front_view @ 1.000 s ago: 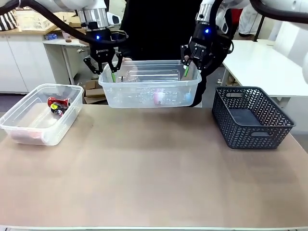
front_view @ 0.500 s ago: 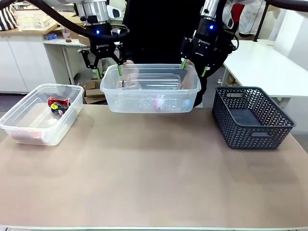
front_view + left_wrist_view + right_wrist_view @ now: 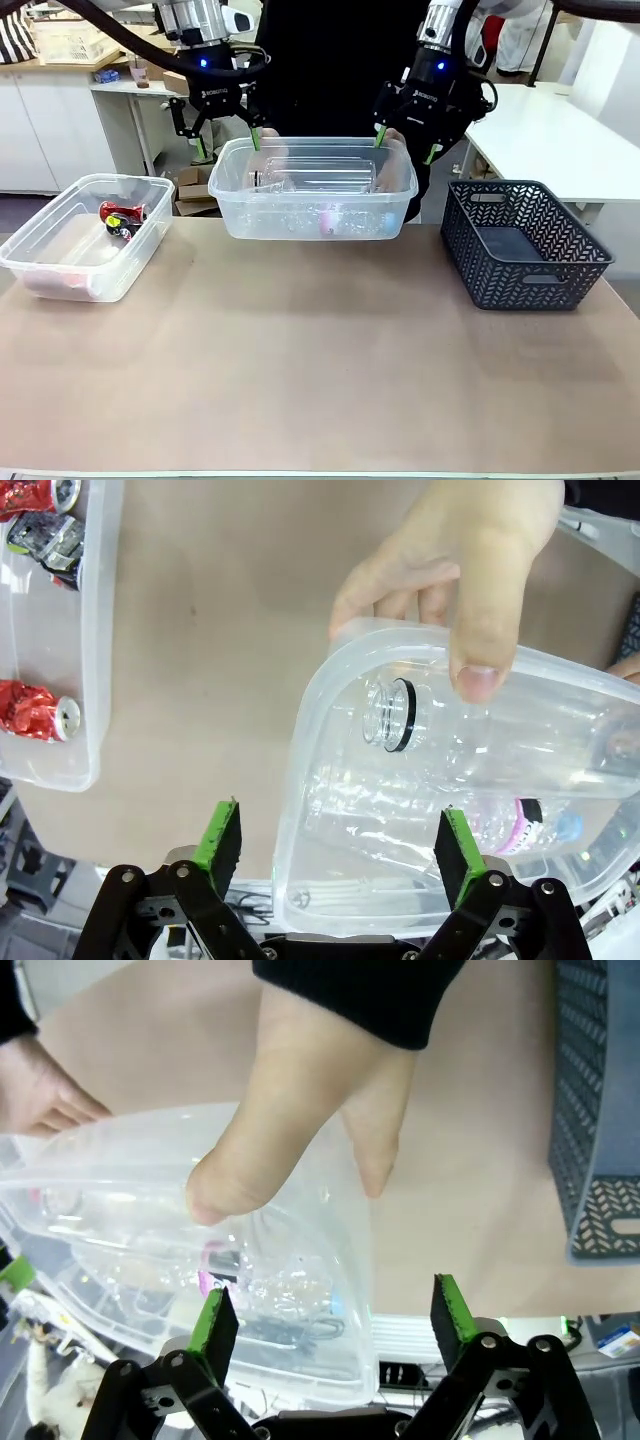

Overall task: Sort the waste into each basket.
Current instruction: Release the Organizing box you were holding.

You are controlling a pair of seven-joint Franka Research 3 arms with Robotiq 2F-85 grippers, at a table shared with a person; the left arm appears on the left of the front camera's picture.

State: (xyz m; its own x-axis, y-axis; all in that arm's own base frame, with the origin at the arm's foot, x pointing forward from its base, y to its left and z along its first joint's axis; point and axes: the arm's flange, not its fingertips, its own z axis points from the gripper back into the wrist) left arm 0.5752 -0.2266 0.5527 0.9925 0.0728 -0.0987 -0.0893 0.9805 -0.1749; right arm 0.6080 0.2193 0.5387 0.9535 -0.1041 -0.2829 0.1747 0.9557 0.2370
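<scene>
A person's hands [image 3: 470, 570] [image 3: 290, 1090] hold a clear basket [image 3: 313, 212] by both ends at the table's far edge. Inside it lie clear plastic bottles [image 3: 320, 176] [image 3: 400, 715], one with a blue cap. My left gripper [image 3: 228, 143] [image 3: 337, 840] is open just above the basket's left end, its fingers on either side of the rim [image 3: 300, 800]. My right gripper [image 3: 405, 145] [image 3: 325, 1322] is open above the right end, over the rim [image 3: 120, 1175]. A second clear basket [image 3: 50, 280] at the left holds red and black cans [image 3: 120, 215] [image 3: 35, 710].
A dark lattice basket [image 3: 520, 245] [image 3: 600, 1110] stands on the right of the table. The brown tabletop [image 3: 320, 380] stretches bare toward me. A white table [image 3: 560, 130] lies behind at the right.
The clear basket with bottles has sunk lower in the person's hands. Both grippers have lifted slightly off its ends and stand open.
</scene>
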